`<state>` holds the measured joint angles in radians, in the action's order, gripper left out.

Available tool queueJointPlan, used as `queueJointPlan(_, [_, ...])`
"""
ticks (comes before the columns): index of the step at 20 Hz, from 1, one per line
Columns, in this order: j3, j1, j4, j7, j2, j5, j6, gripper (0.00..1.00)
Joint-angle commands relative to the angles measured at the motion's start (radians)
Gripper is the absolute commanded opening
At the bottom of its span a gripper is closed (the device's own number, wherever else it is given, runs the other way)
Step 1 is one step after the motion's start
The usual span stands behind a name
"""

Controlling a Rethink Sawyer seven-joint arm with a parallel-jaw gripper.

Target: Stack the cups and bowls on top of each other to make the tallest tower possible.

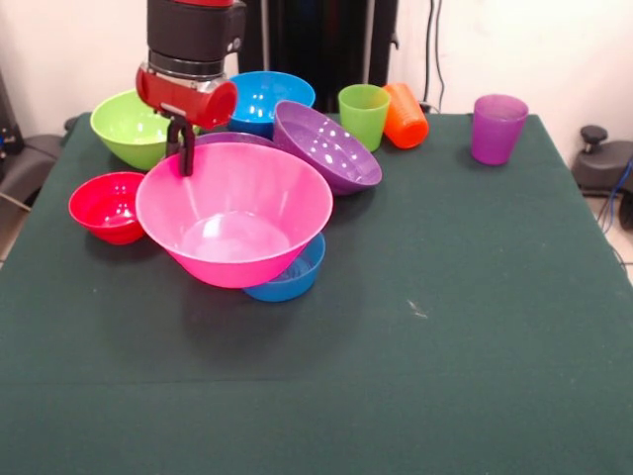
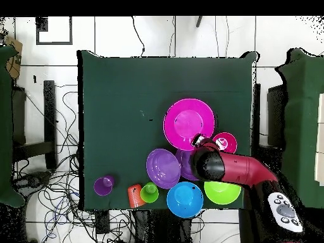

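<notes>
The big pink bowl (image 1: 234,213) sits tilted toward the camera, glossy and flared, held up by the gripper over a small blue bowl (image 1: 294,277) peeking out beneath its front edge. The gripper (image 1: 185,148) hangs right at the pink bowl's back rim; its claw is closed on the rim. Beside it on the green table (image 1: 445,327) sit a small red bowl (image 1: 107,205), a lime green bowl (image 1: 134,129), another blue bowl (image 1: 265,99) and a tilted purple bowl (image 1: 326,146). The green cup (image 1: 364,115) stands upright, the orange cup (image 1: 406,115) lies tipped against it, and the purple cup (image 1: 497,128) stands apart.
</notes>
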<state>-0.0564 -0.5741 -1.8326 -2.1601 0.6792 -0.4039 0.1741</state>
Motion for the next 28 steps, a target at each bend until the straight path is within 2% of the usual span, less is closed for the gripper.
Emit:
queueJointPlan(1, [-0.044,0.050,-0.085,-0.108,-0.105,0.016,-0.006,0.00])
queueJointPlan(9, [-0.061,0.031,-0.103,-0.091,-0.099,0.016,0.001,0.00])
queueJointPlan(13, [-0.104,-0.015,-0.147,-0.040,-0.048,0.023,0.074,0.00])
queueJointPlan(17, [-0.161,-0.077,-0.174,0.019,-0.034,0.033,0.142,0.00])
queueJointPlan(19, [-0.166,-0.084,-0.183,0.033,-0.015,0.029,0.155,0.00])
queueJointPlan(27, [-0.196,-0.162,-0.262,0.092,0.023,-0.031,0.150,0.00])
queueJointPlan(28, [-0.210,-0.180,-0.263,0.097,0.002,-0.045,0.127,0.00])
